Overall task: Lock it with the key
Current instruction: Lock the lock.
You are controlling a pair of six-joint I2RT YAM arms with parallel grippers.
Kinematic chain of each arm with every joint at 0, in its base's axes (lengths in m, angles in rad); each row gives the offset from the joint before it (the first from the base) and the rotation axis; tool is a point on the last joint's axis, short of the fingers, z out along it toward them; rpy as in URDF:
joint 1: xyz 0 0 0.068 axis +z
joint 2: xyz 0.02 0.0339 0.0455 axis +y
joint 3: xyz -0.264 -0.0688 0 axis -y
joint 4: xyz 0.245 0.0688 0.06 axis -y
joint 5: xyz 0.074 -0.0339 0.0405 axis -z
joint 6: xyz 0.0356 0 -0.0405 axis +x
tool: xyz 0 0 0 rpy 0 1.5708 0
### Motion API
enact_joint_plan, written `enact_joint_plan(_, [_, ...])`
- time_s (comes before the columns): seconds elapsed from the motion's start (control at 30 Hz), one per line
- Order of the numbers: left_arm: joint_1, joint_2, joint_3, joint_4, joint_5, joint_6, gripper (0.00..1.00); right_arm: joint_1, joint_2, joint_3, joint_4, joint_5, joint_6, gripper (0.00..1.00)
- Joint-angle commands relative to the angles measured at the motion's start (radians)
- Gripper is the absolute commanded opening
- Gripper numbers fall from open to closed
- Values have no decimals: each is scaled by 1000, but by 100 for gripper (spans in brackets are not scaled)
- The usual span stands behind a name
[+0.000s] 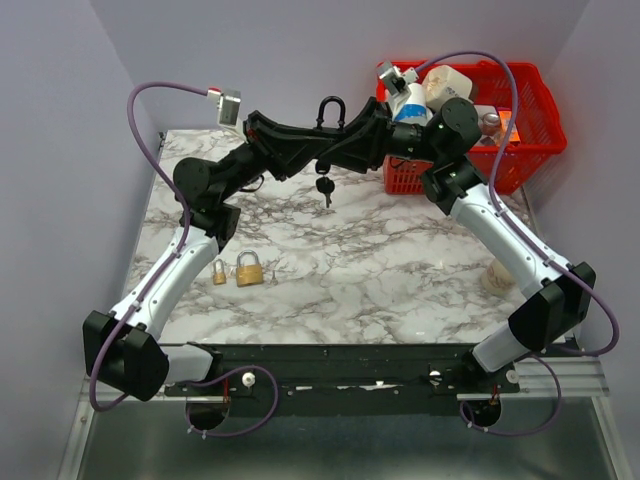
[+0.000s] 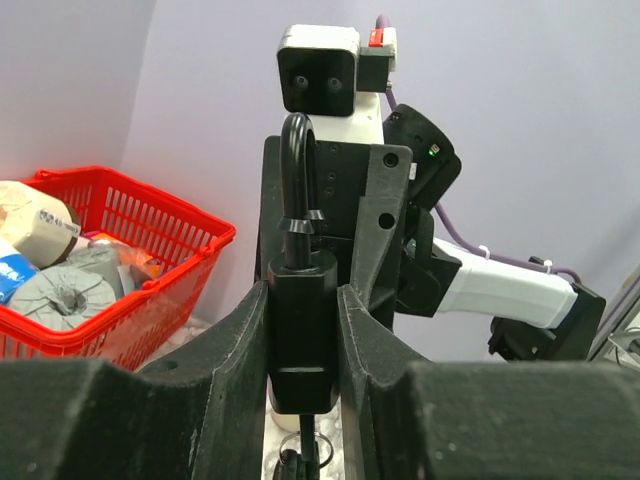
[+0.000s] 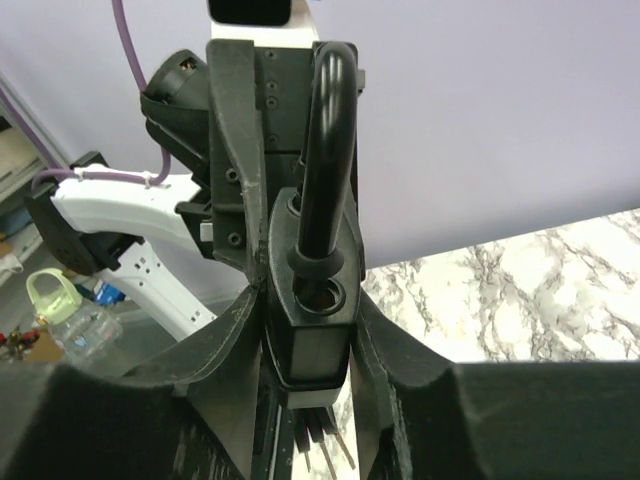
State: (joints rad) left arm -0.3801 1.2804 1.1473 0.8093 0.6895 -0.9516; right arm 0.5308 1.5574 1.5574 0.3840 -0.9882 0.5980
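Plainly, the left gripper and right gripper both clamp the black metal padlock, aloft over the far middle of the marble table; the small ring of black-headed metal keys dangles beneath (seemingly inserted). Uneven squeezing could twist it loose.

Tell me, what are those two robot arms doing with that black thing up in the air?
Both arms meet above the table and hold one black padlock up between them. The left pincer is clamped on its body, and the right pincer looks closed on it from the other side. The key bunch dangles underneath the lock. Two brass padlocks lie on the marble, with no arm near them.
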Motion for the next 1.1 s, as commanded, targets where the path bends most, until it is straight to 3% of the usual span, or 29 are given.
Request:
enact_joint_plan(0.0, [-3, -38, 6, 116, -16, -4, 0, 8, 20, 27, -30, -46, -36, 38])
enact_joint_plan(0.33, [-3, -33, 8, 108, -25, -9, 0, 8, -3, 7, -94, -96, -124, 47])
enact_joint_plan(0.47, [-5, -29, 8, 106, -25, -6, 0, 8, -13, 3, -93, -92, -129, 26])
enact_joint_plan(0.5, [-5, -29, 8, 106, -21, -4, 0, 8, -11, 4, -83, -95, -118, 15])
enact_joint_plan(0.57, [-8, -30, 6, 103, -19, 5, 0, 8, -8, 13, -85, -99, -110, 11])
enact_joint_plan(0.63, [-9, -36, -4, 100, -15, 14, 0, 8, -7, 21, -96, -98, -96, 31])
enact_joint_plan(0.7, [-16, -42, -15, 100, -8, 22, 0, 8, -7, 26, -83, -110, -80, 43])
enact_joint_plan(0.83, [-16, -44, -27, 96, -8, 28, 0, 8, -10, 24, -60, -107, -47, 45])
enact_joint_plan(0.97, [-17, -44, -32, 93, -7, 33, 0, 8, -13, 20, -54, -115, -43, 32])
enact_joint_plan(1.0, [-17, -47, -34, 90, -7, 31, 0, 8, -13, 20, -53, -119, -43, 17])
enact_joint_plan(1.07, [-17, -47, -35, 80, -8, 34, 0, 8, -17, 13, -53, -125, -46, 1])
